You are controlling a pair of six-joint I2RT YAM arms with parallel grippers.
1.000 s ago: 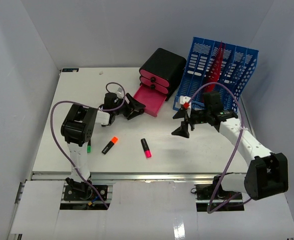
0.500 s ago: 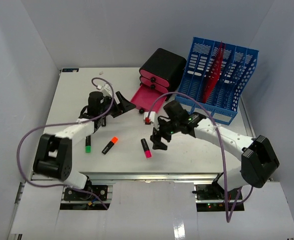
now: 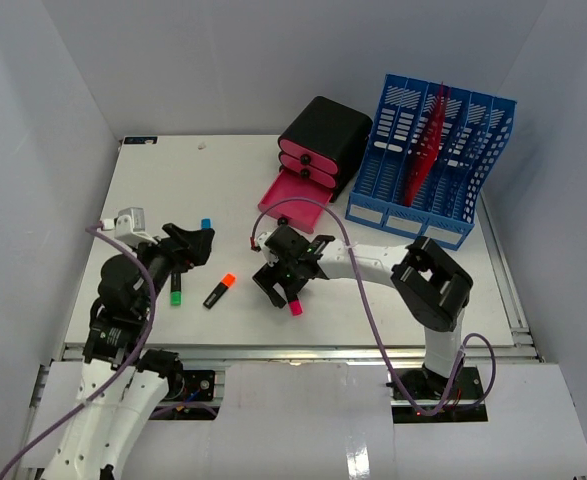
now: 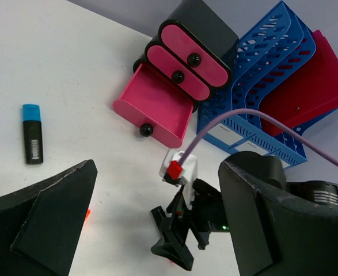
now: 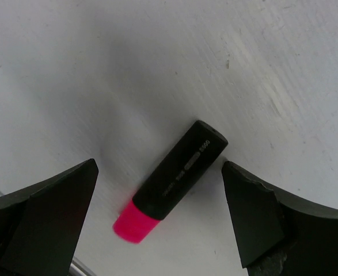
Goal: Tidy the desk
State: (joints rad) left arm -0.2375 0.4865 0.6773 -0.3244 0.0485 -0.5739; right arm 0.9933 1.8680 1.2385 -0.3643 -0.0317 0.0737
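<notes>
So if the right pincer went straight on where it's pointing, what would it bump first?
Most likely the pink highlighter, lying flat on the desk between the open fingers of the right pincer. Nothing else shows in between.

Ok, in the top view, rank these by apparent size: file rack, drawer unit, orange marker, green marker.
1. file rack
2. drawer unit, counting its open drawer
3. orange marker and green marker: about alike, and the green one is partly hidden, so unranked

Grey print on pink highlighter barrel, too small to read
</notes>
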